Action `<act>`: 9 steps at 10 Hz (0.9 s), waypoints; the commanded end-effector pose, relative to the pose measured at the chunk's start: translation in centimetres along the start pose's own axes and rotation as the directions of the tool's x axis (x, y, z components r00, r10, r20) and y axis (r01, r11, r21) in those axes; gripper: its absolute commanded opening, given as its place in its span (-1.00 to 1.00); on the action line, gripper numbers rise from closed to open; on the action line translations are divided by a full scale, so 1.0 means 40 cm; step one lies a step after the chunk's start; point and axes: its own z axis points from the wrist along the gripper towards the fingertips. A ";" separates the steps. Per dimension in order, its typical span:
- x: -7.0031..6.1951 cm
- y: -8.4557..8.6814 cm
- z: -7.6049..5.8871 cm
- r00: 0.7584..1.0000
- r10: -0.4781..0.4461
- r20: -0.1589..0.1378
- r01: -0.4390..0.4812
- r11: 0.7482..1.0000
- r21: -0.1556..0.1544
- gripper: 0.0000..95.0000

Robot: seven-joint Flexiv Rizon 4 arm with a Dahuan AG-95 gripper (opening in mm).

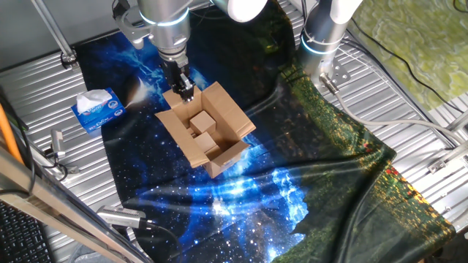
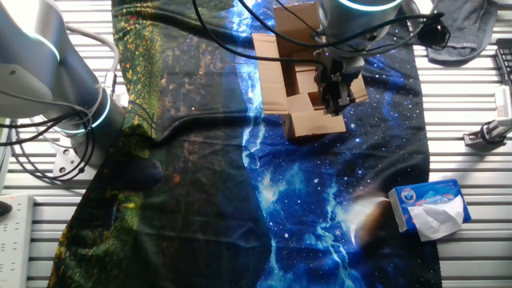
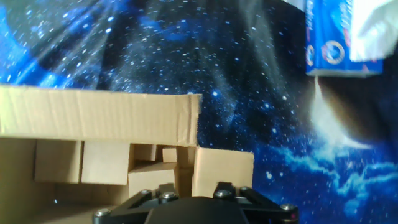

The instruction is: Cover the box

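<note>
A: Where's the box?
B: Cardboard box sits mid-cloth on the galaxy-print cloth, which covers the slatted metal counter. Flaps open, splayed outward. In the other fixed view it's near the top, box.

A: Anything inside?
B: Smaller cardboard blocks stacked in the cavity. Hand view shows them too, under a flap edge.

A: Gripper?
B: Gripper hangs at the box's far rim, right by one flap, arm coming down from above. In the other fixed view the gripper overlaps the box's right-hand side, over the opening's edge.

A: Jaws open or closed?
B: About half open. The fingers look close together in the fixed views, but it's too dark and small to be sure from those. Hand view shows both black gripper fingers at the bottom, with a gap between them. Can't tell if it's touching the flap.

A: Other stuff?
B: Blue-and-white tissue box on the cloth's edge, well apart from the cardboard box; tissue sticking out the top. Also seen at tissue box and, partly cropped, tissue box. A second robot arm base stands at the far side of the counter.
</note>
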 end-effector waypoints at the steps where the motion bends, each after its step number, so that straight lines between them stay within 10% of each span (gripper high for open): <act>1: -0.001 0.002 -0.006 1.000 -0.015 -0.018 0.015 1.000 0.003 -1.00; 9: 0.000 0.003 -0.010 0.999 -0.035 -0.037 0.035 0.999 -0.005 -1.00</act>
